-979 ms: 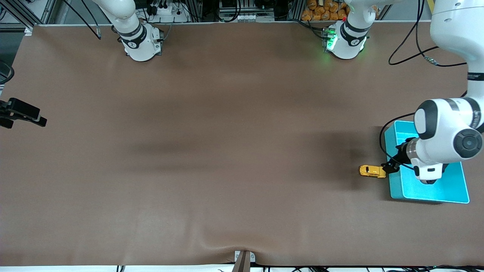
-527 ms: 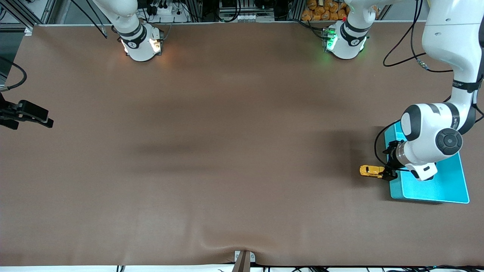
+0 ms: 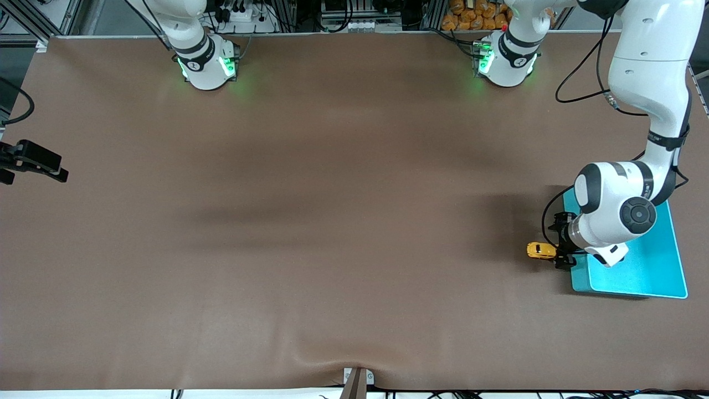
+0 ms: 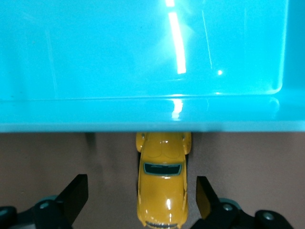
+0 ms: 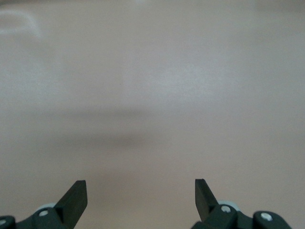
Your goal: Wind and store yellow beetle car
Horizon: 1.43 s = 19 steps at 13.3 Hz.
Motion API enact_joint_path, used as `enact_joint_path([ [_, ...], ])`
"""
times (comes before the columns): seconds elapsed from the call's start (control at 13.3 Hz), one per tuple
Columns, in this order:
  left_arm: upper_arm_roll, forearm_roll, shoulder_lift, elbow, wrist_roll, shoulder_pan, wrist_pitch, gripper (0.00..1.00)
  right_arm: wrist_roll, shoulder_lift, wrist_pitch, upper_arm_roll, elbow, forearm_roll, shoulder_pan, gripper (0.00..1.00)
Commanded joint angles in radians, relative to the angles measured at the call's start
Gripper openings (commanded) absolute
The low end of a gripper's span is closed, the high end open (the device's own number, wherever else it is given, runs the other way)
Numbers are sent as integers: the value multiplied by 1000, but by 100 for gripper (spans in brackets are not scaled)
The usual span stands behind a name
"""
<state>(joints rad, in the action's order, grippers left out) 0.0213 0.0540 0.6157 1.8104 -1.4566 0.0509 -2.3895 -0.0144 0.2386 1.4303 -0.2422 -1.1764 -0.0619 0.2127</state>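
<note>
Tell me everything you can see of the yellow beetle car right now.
The yellow beetle car is a tiny glossy yellow-orange toy with a rounded body and a dark window. It sits upright on the brown table, beside the turquoise bin, one end at the bin's wall; actual contact is hidden under the rim. The left gripper is open with a finger on each side of it, not touching.

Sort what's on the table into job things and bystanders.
Job:
- car, on the table beside the bin, between the open left gripper's fingers
- bin, at the left arm's end

Bystanders:
- right gripper, open, waiting over bare table at the right arm's end
</note>
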Motion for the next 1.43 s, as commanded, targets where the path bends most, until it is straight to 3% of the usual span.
enact_joint_path([
  [0.0, 2, -13, 15, 3, -13, 3, -39, 100, -21, -79, 15, 220, -84, 33, -197, 100],
  [0.23, 2, -11, 25, 1, -14, 0, -40, 100, -27, -145, 54, 291, -164, 33, -278, 100],
  [0.38, 0, -7, 30, 1, -14, -5, -42, 21, -27, -214, 116, 294, -270, 33, -283, 100],
  [0.45, 2, -5, 30, 0, -14, -5, -42, 0, -27, -243, 137, 294, -314, 31, -292, 100],
  [0.9, 11, 6, -11, -6, 1, -34, -37, 0, -26, -259, 139, 294, -355, 33, -299, 100],
  [1.36, 11, 7, -165, -54, 178, -54, 76, 0, -27, -237, 137, 291, -352, 73, -308, 100],
])
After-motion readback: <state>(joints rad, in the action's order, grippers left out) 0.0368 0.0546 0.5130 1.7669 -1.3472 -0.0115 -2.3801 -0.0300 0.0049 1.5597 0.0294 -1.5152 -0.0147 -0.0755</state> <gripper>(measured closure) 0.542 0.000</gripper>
